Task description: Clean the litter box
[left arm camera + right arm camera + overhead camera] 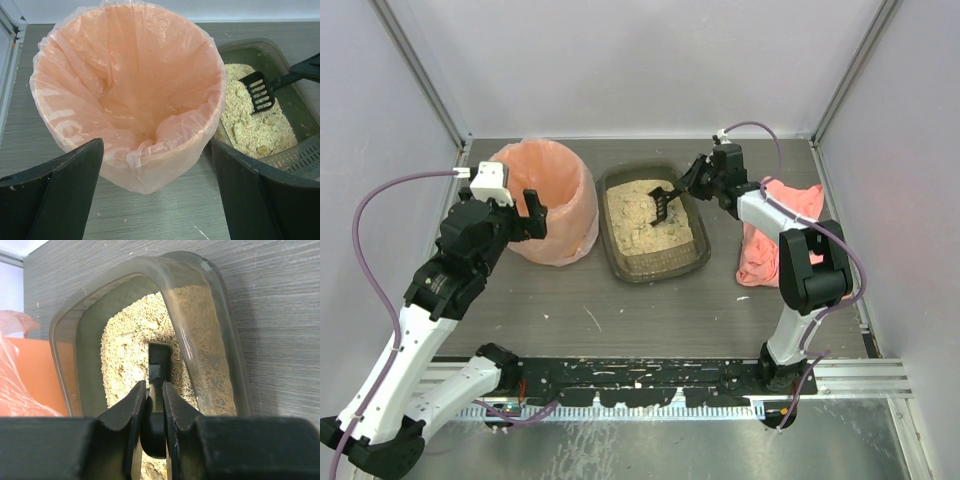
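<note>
I hold the scoop [260, 91] in my clamped right hand [151, 390], in the litter box [655, 272]; my left hand [515, 212] stands wide, empty. Tilting the scoop in transit could spill litter [640, 228].

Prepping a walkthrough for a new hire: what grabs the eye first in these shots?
The round bin lined with a peach-pink bag, far left on the table, stands out most; the open left tool hovers by its rim. Beside it sits the litter box of beige litter, where the right tool is shut on a black slotted scoop, head down in the tray. A pink cloth lies crumpled at far right.
</note>
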Motion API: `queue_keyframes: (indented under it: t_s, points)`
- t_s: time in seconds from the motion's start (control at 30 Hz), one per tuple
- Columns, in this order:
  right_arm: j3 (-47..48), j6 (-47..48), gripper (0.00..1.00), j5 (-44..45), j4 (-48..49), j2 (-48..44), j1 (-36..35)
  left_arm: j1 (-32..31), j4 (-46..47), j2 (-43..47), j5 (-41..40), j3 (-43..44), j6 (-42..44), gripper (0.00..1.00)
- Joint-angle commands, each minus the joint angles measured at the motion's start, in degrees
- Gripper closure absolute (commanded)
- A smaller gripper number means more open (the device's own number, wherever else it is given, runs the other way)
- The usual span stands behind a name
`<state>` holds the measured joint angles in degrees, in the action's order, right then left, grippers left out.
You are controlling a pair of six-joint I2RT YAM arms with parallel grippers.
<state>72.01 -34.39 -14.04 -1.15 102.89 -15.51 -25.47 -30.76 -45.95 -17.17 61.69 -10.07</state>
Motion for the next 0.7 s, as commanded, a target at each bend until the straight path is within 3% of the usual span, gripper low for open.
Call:
queue_keyframes:
  t_s: [0.0,0.67]
  points:
    - [-4.0,-5.4,0.99,-2.0,3.4,-1.7,-1.5,0.3,1.4,0.3,0.1,1.6,-0.7,0.09]
    - [-9.6,-13.3,0.99,-8.5,16.0,1.8,-1.7,0.3,0.1,1.0,0.9,0.8,-1.7,0.10]
